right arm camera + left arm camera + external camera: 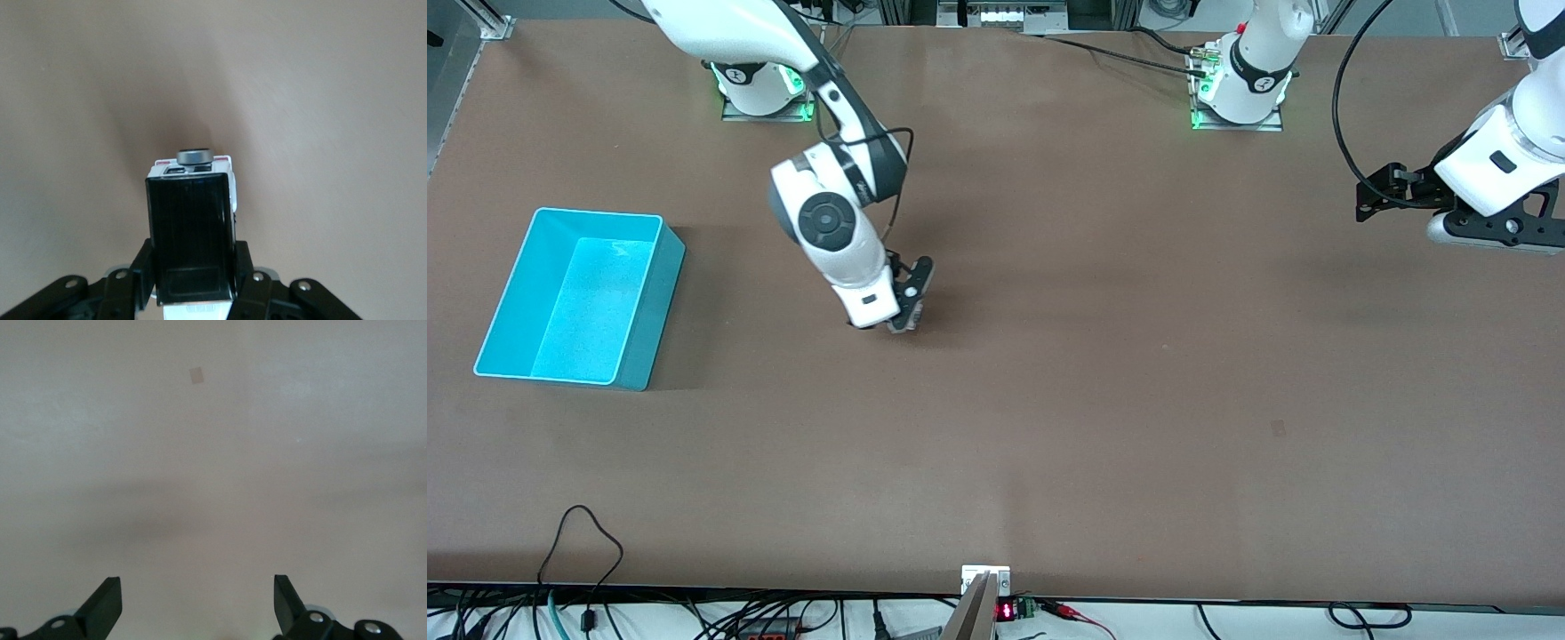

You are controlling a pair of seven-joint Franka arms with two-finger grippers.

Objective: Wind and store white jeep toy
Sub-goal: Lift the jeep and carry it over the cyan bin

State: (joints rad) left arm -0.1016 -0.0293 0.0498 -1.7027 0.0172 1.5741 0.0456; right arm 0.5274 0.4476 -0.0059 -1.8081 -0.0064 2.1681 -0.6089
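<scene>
The right gripper pinches the white jeep toy low over the table, well apart from the cyan bin. The left gripper waits with fingers spread at its own end of the table.

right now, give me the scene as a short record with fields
jeep: white toy with black roof, gripped between the right gripper's fingers, low at the table
right gripper: shut on the jeep, near the table's middle
left gripper: open, holding nothing, waiting over bare table at the left arm's end
bin: cyan, nothing seen in it, at the right arm's end of the table
table: brown
stored: not yet
</scene>
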